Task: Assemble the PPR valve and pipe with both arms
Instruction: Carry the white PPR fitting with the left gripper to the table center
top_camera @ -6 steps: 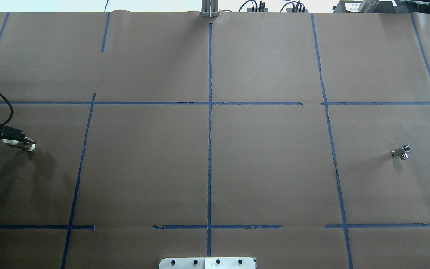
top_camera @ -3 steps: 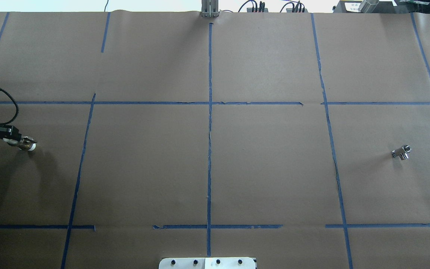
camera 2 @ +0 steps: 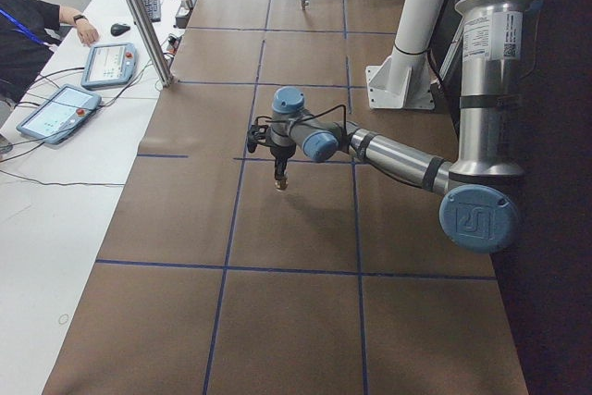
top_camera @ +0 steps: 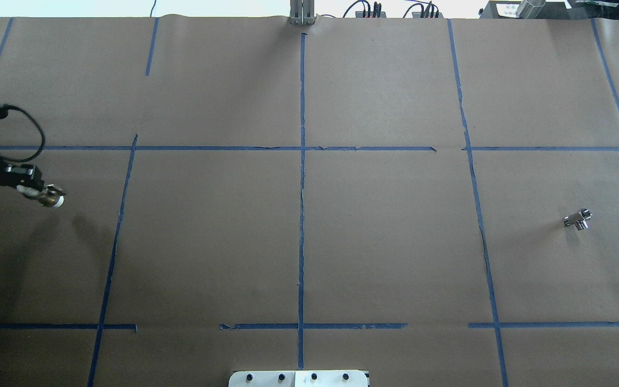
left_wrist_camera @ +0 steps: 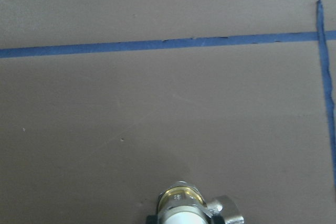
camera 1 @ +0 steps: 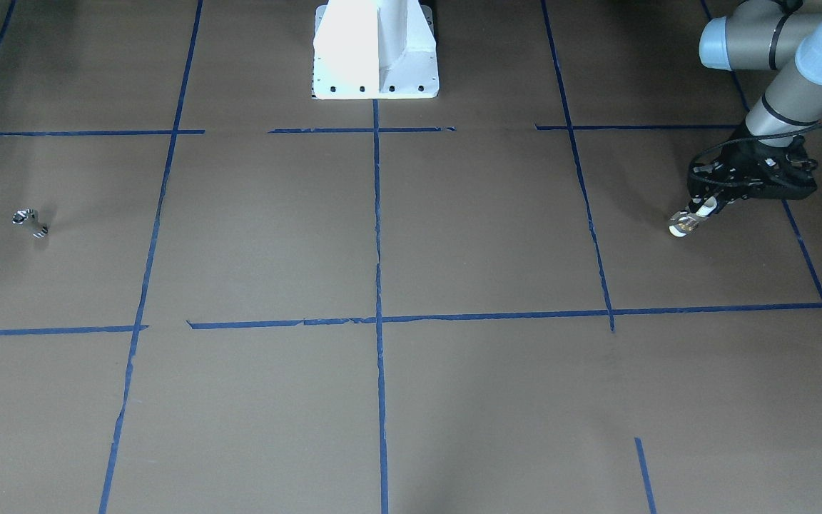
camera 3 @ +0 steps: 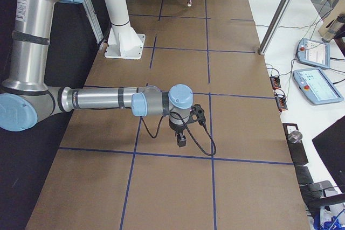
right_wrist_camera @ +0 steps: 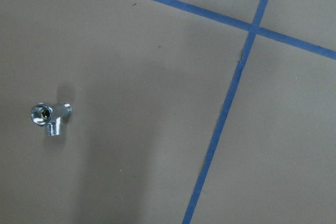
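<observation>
Valve (top_camera: pixel 51 199) hangs clamped in left claw (camera 1: pixel 700 210), well apart from pipe (top_camera: pixel 578 219); right claw (camera 3: pixel 181 143) empty, open or shut unreadable.

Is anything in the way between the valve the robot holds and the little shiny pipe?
No. Between the PPR valve and the pipe only flat blue tape lines cross the brown paper.

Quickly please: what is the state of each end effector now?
Left end effector: shut on the PPR valve.
Right end effector: empty; whether open or shut cannot be told.
</observation>
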Available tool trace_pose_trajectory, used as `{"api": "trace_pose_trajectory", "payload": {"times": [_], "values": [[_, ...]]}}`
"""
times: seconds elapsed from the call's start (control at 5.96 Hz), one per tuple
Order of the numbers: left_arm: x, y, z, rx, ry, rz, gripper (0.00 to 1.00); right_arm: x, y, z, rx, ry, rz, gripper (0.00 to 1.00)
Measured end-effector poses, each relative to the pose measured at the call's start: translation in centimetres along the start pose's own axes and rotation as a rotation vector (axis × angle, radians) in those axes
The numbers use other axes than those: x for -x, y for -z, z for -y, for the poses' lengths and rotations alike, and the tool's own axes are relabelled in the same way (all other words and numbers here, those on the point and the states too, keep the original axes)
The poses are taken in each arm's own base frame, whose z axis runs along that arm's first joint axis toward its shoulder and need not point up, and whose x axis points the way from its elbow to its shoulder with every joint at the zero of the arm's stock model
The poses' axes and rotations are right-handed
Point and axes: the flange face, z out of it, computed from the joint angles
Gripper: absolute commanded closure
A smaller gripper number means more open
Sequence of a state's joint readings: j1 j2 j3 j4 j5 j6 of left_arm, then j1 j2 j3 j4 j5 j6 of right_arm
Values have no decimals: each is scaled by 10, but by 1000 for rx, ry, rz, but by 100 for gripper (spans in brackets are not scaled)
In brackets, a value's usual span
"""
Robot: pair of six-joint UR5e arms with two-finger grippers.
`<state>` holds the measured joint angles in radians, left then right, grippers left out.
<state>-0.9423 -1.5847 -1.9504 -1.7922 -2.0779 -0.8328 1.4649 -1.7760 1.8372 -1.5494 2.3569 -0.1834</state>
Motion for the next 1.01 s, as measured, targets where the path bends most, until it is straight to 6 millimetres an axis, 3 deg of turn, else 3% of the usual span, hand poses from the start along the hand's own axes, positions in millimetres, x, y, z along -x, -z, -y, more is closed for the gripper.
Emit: {"api": "trace_pose_trajectory", "payload": {"times": [0.34,0.5,1.01], "values": [[-97,37,28,26,203,1,100,0,-1,0,2,-2,0,0],[-157,41,27,42,338,-23,100,-1,-1,-1,3,-3,0,0],[-355,15,23,28,630,-47,100,-2,-2,-1,6,-5,1,0]]}}
